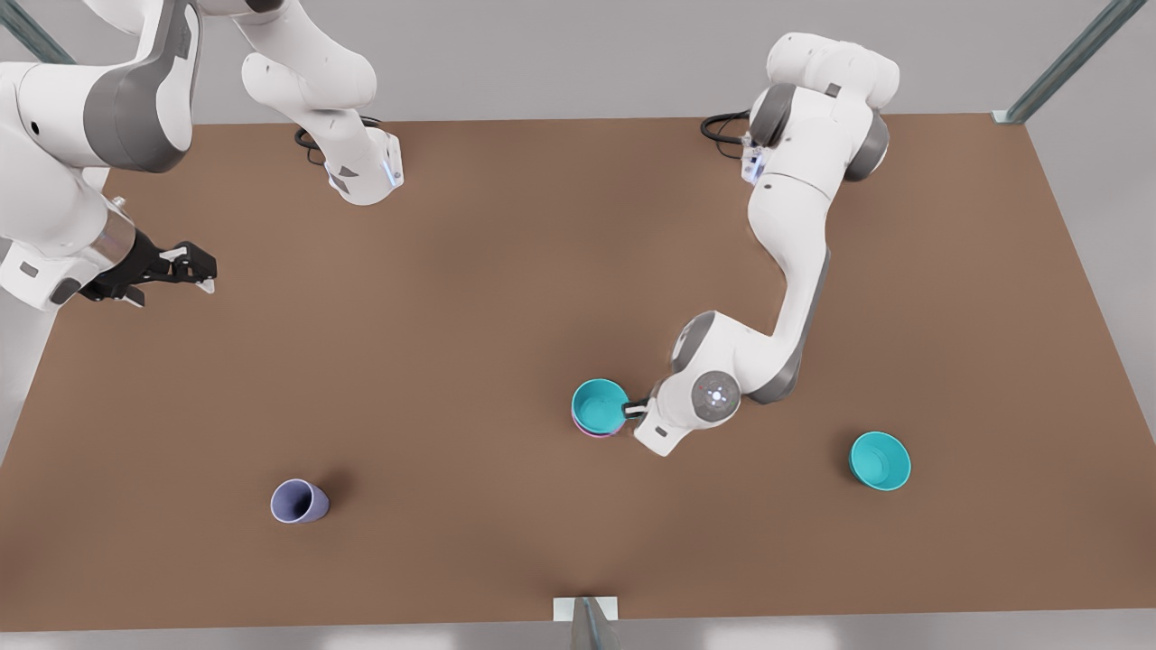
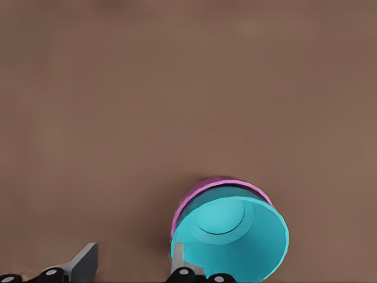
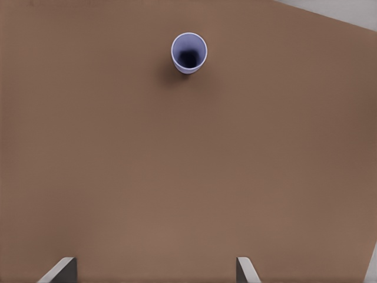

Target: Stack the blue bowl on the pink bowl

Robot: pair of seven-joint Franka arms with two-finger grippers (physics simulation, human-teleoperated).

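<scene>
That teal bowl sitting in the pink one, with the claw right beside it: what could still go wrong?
The left gripper is open, with one finger at the blue bowl's rim. Pulling away carelessly might catch that rim and tip or shift it off the pink bowl. The right gripper waits far away.

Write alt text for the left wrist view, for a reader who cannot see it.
A blue bowl sits nested inside a pink bowl on a brown table, the pink rim showing along one side. The left gripper is open, one finger at the blue bowl's rim and the other out over bare table.
</scene>
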